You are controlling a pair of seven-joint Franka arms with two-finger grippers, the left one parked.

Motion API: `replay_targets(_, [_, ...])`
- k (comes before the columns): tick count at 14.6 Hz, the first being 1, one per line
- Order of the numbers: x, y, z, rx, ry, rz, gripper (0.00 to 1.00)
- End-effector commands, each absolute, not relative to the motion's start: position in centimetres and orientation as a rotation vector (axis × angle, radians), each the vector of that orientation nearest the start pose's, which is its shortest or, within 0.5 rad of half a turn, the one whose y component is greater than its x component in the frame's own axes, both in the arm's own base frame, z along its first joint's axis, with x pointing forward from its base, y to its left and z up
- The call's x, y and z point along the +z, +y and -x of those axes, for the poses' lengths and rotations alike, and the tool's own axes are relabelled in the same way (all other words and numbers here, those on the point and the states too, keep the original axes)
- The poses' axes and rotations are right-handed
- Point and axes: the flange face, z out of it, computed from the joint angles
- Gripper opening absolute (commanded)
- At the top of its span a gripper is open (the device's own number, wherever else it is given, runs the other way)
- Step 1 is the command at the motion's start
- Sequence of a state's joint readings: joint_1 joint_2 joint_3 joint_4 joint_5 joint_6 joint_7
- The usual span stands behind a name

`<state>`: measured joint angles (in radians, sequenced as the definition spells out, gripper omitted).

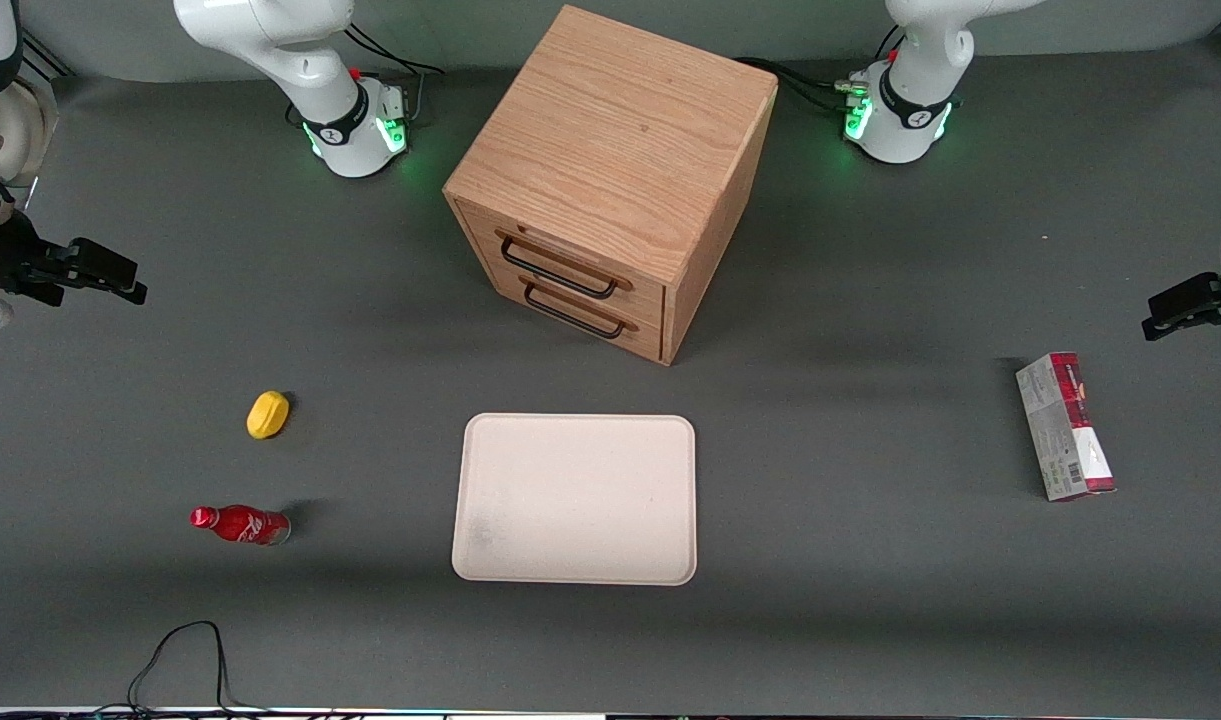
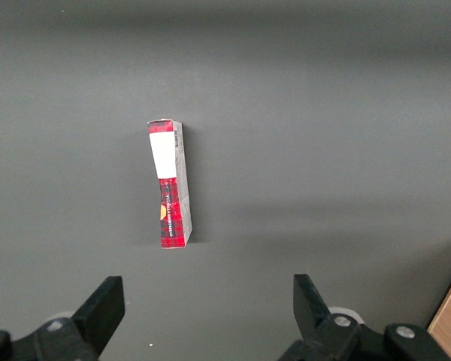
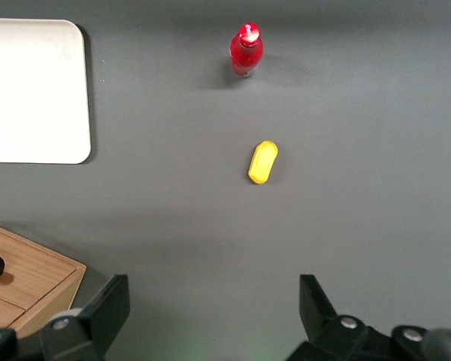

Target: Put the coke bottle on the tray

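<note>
The coke bottle (image 1: 240, 524), small, glossy red with a red cap, stands upright on the grey table toward the working arm's end; the wrist view also shows the coke bottle (image 3: 246, 51). The cream tray (image 1: 575, 498) lies flat and bare in front of the wooden drawer cabinet, and a corner of the tray (image 3: 30, 90) shows in the wrist view. My gripper (image 1: 120, 282) hangs in the air at the working arm's end, farther from the front camera than the bottle and well apart from it. The gripper (image 3: 214, 292) is open with nothing between its fingers.
A yellow oval object (image 1: 268, 414) lies between my gripper and the bottle, also seen as the yellow object (image 3: 263, 162). A two-drawer wooden cabinet (image 1: 610, 180) stands mid-table. A red-and-grey carton (image 1: 1064, 425) lies toward the parked arm's end. A black cable (image 1: 180, 660) loops at the near edge.
</note>
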<state>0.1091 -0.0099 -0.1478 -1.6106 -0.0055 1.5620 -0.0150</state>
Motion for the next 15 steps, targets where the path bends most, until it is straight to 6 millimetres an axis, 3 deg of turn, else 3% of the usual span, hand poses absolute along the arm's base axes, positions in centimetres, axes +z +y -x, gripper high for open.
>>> replay_targets(1, [61.0, -2.0, -54.5, 0.046, 0.024, 3.139, 1.00])
replay_targets(8, [60.6, -2.2, -54.9, 0.051, 0.026, 3.142, 1.00])
replay_targets(11, [59.4, -2.4, -58.3, 0.053, 0.026, 3.158, 1.00])
replay_targets(15, [58.0, -3.5, -64.8, -0.003, 0.060, 3.189, 1.00])
